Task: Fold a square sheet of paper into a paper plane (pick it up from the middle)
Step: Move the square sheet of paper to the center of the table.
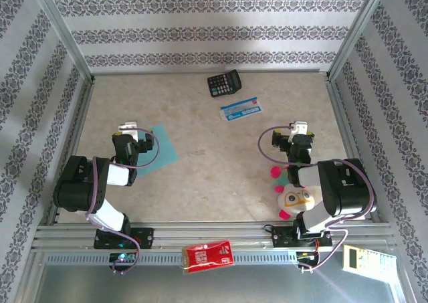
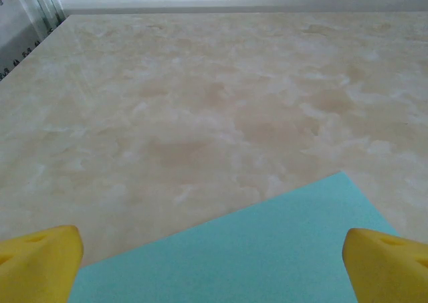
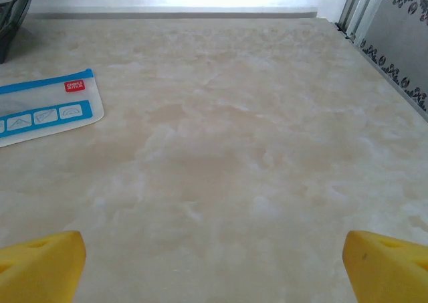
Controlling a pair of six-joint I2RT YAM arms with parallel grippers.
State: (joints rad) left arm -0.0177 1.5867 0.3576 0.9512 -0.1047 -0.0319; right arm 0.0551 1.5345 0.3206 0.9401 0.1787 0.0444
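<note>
While it lies flat & unfolded on the table [image 1: 221,176], the square sheet of paper [image 1: 162,150] sits well to the near-left of the calculator [image 1: 224,84]. The left gripper [image 2: 214,263] is over the sheet's far edge, jaws wide apart, w/ nothing held. The right gripper [image 3: 214,266], near-right of the calculator, is likewise wide & empty. A card [image 1: 239,109] lies just near-right of the calculator.

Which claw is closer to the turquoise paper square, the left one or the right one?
Left. The left claw is over an edge of the turquoise paper square; the right claw is far across the table, over its bare surface.
</note>
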